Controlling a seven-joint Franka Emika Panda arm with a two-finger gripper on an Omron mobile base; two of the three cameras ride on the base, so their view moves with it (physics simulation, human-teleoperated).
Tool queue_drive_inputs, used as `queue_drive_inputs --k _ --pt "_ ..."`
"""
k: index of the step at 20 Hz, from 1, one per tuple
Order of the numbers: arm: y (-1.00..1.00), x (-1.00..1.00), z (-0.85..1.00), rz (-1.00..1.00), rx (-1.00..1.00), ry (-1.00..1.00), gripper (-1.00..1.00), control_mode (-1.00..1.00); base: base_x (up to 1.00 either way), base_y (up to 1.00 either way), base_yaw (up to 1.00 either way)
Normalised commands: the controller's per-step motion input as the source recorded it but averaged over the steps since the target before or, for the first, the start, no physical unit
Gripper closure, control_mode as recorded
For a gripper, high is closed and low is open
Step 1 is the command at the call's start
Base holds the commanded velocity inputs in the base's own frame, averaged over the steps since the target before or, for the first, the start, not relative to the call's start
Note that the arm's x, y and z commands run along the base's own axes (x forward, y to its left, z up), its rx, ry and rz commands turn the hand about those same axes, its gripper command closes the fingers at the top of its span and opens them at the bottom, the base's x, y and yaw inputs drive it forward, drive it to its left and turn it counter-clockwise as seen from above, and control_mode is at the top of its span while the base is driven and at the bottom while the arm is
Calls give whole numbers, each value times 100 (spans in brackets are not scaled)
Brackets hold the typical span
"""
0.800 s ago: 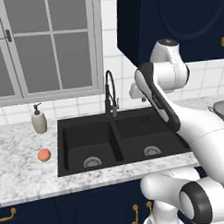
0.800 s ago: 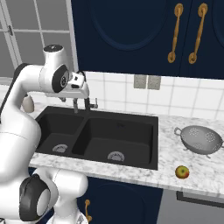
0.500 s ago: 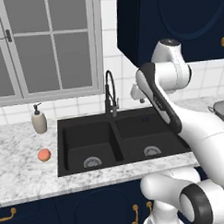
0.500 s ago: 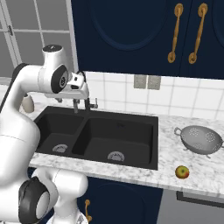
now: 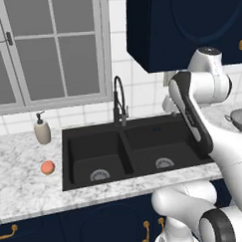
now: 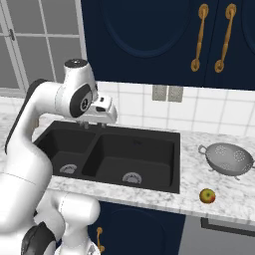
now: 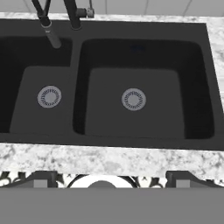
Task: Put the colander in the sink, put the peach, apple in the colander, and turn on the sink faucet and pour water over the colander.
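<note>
The black double sink (image 5: 67, 140) (image 6: 149, 133) (image 7: 131, 30) lies in the white marbled counter, both basins bare. Behind the divider rises the black faucet (image 5: 117, 99) (image 7: 72, 15), with no water running. On the counter left of the sink sits the orange-pink peach (image 5: 47, 167). The silver colander (image 6: 229, 158) (image 5: 240, 119) stands on the counter right of the sink, and the apple (image 6: 207, 195) lies in front of it near the counter's edge. My gripper (image 6: 97, 121) (image 7: 111, 179) hangs high over the sink, pointing down, open, with nothing between its fingers.
A beige soap dispenser (image 5: 42, 130) stands at the back left of the counter under the window. Dark blue wall cabinets (image 5: 183, 25) hang above the arm. The counter's front edge (image 7: 109, 159) runs below the sink, with a wall outlet (image 6: 167, 93) behind.
The arm's upper joints and hand have swung a little to the right over the sink. The gripper stays open, and the fruit and colander have not moved.
</note>
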Motion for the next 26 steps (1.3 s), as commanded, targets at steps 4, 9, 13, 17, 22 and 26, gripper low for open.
queue_drive_inputs --k 4,9,13,17,22,26 --pt "-76 0 -3 -1 0 0 -100 -100 0 0 0" --pt "-74 0 -4 0 0 0 -100 -100 0 0 0" --pt "-73 0 -15 0 0 0 -100 -100 0 0 0" --pt "-71 0 -13 0 0 0 -100 -100 0 0 0" --pt "-68 0 -17 0 0 0 -100 -100 0 0 0" --pt "-62 0 -17 0 0 0 -100 -100 0 0 0"
